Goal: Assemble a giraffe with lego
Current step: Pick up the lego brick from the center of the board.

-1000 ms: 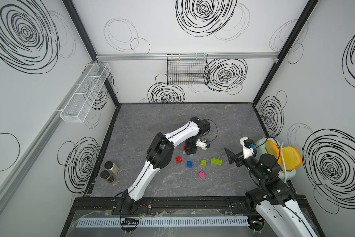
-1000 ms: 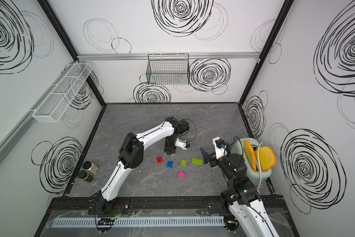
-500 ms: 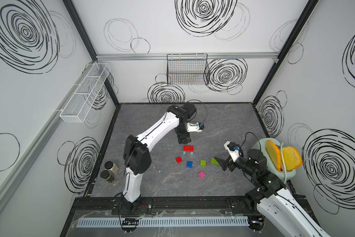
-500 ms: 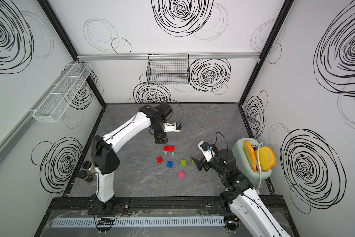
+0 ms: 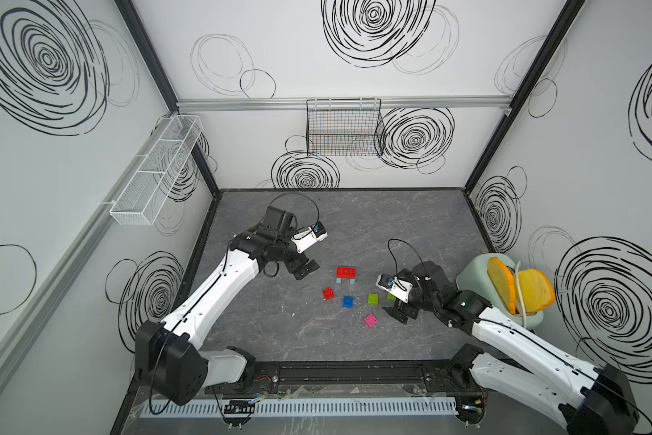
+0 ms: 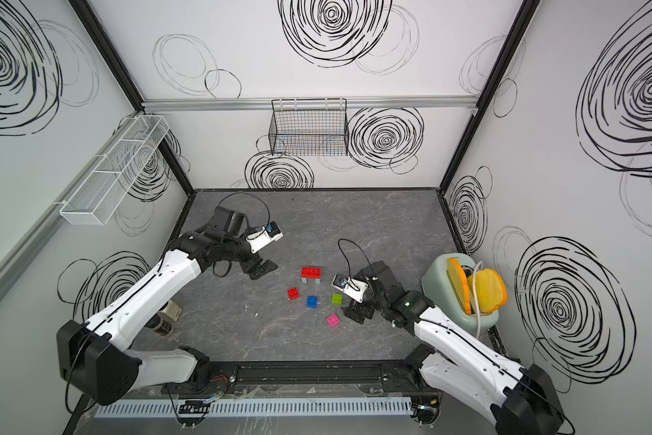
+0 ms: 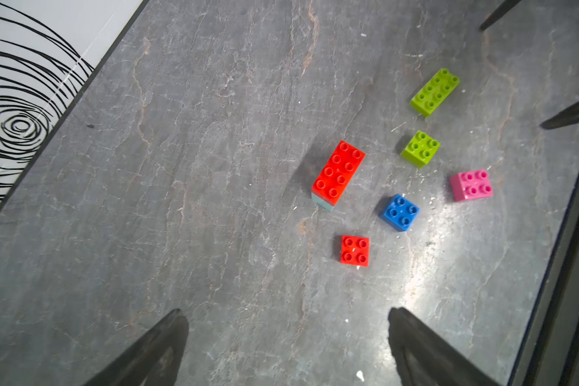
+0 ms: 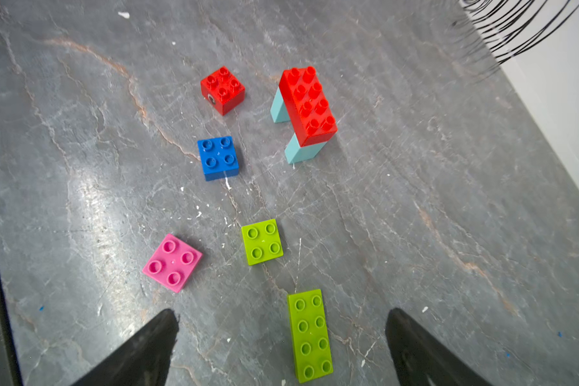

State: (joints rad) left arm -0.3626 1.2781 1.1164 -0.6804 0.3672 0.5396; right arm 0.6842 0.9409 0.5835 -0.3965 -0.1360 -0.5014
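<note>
The giraffe (image 5: 346, 275) is only begun: a glossy red eight-stud slab bridging two light-blue legs (image 8: 301, 152), upright mid-way across the matt, veined grey table (image 5: 279, 339). The other lego lies loose, all smooth studded plastic. Clocked from the giraffe in a top view:
- red cube (image 5: 328, 293) at 7
- blue cube (image 5: 348, 301) at 6
- pink square (image 5: 371, 320) at 5
- lime square (image 5: 373, 299) at 4
- long lime slab (image 8: 309, 334) farther out at 4

The left gripper (image 5: 305, 268), at 9, has its black tapered fingers spread and empty. The right gripper (image 8: 281, 312), at 4, is also spread and empty, with the lime slab between its fingers, untouched.
</note>
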